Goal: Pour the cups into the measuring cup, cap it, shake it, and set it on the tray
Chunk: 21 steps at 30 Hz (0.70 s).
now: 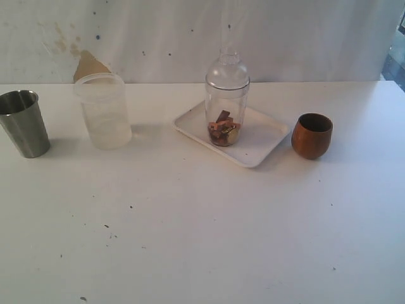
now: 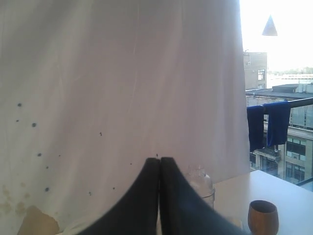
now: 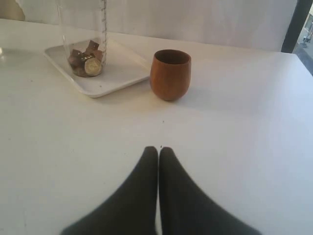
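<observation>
The clear measuring cup stands upright on the white tray, topped by a domed clear cap and holding several brown pieces at its bottom. The steel tumbler stands at the far left of the table. The reddish-brown wooden cup sits just right of the tray. Neither arm shows in the exterior view. My left gripper is shut on nothing, raised, with the measuring cup's cap and the wooden cup beyond it. My right gripper is shut and empty, short of the wooden cup and the tray.
A wide frosted plastic tub stands between the steel tumbler and the tray. A white curtain hangs behind the table's far edge. Bare white tabletop fills the near half. A window with buildings shows in the left wrist view.
</observation>
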Each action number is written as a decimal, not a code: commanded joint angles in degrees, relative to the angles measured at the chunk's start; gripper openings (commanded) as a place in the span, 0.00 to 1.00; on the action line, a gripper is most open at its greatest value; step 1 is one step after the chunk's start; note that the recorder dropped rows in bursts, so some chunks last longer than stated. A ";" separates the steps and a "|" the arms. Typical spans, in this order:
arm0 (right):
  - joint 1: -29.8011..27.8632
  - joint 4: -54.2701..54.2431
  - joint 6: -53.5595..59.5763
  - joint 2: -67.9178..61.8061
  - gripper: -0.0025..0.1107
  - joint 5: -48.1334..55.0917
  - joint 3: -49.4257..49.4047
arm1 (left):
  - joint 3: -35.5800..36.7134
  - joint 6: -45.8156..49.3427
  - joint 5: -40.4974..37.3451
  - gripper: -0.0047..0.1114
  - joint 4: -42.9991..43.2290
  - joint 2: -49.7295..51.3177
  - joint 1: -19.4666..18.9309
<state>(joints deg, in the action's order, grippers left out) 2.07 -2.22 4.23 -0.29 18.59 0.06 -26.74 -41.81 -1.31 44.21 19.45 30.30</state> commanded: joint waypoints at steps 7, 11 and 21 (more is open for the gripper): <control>0.14 0.31 0.01 0.29 0.03 -0.61 -0.06 | 0.29 0.09 0.46 0.05 -0.42 -0.07 0.00; 0.14 0.31 0.01 0.29 0.03 -0.61 -0.06 | 0.29 0.09 -0.45 0.05 -11.11 -0.13 -0.12; 0.14 0.31 0.01 0.29 0.03 -0.61 -0.06 | 0.29 0.09 -0.57 0.05 -48.33 -4.38 -12.56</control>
<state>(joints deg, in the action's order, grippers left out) 2.07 -2.22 4.23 -0.29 18.59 0.06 -26.74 -41.60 -2.08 5.17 16.84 22.39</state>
